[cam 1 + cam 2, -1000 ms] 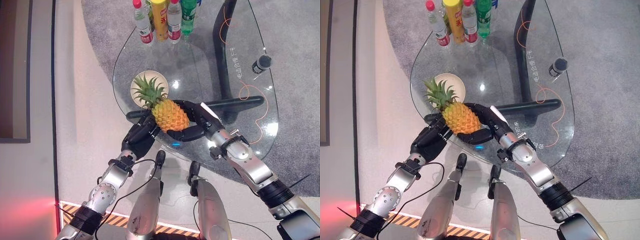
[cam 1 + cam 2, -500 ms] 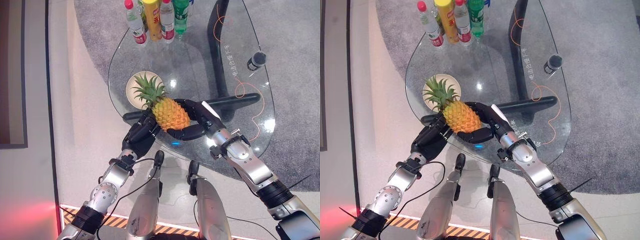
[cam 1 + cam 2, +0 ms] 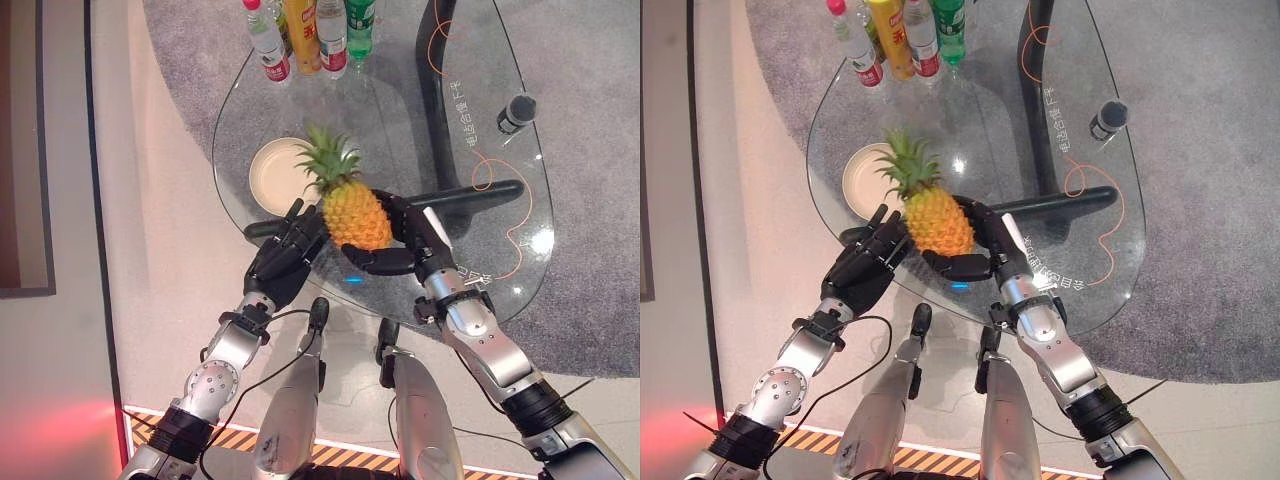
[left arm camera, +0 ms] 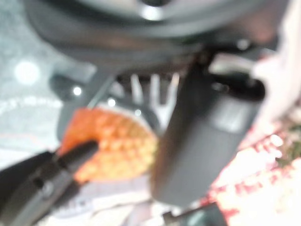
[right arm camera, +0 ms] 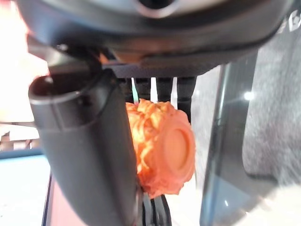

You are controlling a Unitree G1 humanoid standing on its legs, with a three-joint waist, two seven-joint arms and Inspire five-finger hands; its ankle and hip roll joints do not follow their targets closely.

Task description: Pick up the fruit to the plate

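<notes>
Pineapple (image 3: 355, 211) held above my glass bench (image 3: 400, 120), just beside the cream plate (image 3: 275, 175), my right hand (image 3: 400, 240) fingers curled round it, my left hand (image 3: 285, 250) fingers straight against its side

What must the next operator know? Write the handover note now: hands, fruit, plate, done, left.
Right hand: curled round the pineapple, holding it from the robot's right.
Left hand: open, fingers straight, against the pineapple's left side.
Pineapple: held above the glass table, crown pointing away, just right of the plate.
Done: fruit picked up.
Left: move it left over the plate, lower it, release.
</notes>
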